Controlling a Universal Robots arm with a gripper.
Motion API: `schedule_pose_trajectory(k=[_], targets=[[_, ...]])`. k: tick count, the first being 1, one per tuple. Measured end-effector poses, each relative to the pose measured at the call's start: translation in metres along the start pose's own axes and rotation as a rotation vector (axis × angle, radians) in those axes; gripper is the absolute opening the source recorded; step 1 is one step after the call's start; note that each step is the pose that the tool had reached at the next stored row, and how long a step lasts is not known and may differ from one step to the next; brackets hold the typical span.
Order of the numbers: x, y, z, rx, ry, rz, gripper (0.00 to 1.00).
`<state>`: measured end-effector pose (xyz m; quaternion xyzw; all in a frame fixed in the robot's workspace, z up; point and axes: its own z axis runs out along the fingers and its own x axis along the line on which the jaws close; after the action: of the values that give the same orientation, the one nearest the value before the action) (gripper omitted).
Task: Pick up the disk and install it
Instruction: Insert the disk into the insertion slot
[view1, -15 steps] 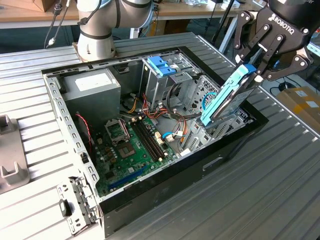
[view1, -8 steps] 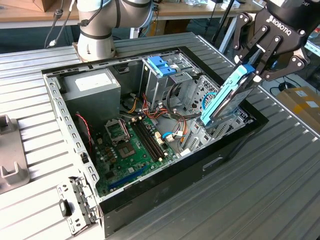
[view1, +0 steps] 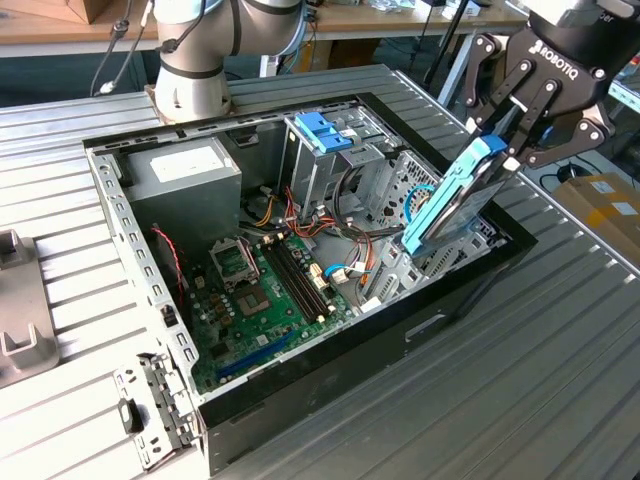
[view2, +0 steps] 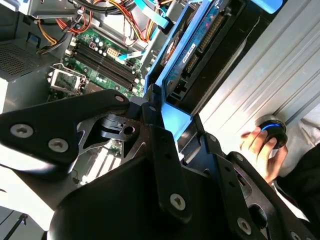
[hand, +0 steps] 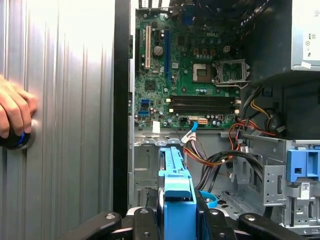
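Gripping disk (view1: 455, 200) tilted above open case (view1: 150, 270), jaws clenched on upper end; lower end hidden.

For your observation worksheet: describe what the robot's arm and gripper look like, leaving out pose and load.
The arm is built of rounded silver-grey segments with pale blue joint caps, on a round base. A black cable hangs beside it. The gripper is matt black, with linked, bolted finger bars and white lettering on its body.
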<state>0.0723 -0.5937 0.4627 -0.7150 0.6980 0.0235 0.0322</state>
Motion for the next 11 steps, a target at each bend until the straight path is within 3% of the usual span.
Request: schedule_pose_trajectory(k=[11], targets=[[-0.0039, -0.0001, -0.0005, 0.0, -0.0011, 0.0, 0.37]])
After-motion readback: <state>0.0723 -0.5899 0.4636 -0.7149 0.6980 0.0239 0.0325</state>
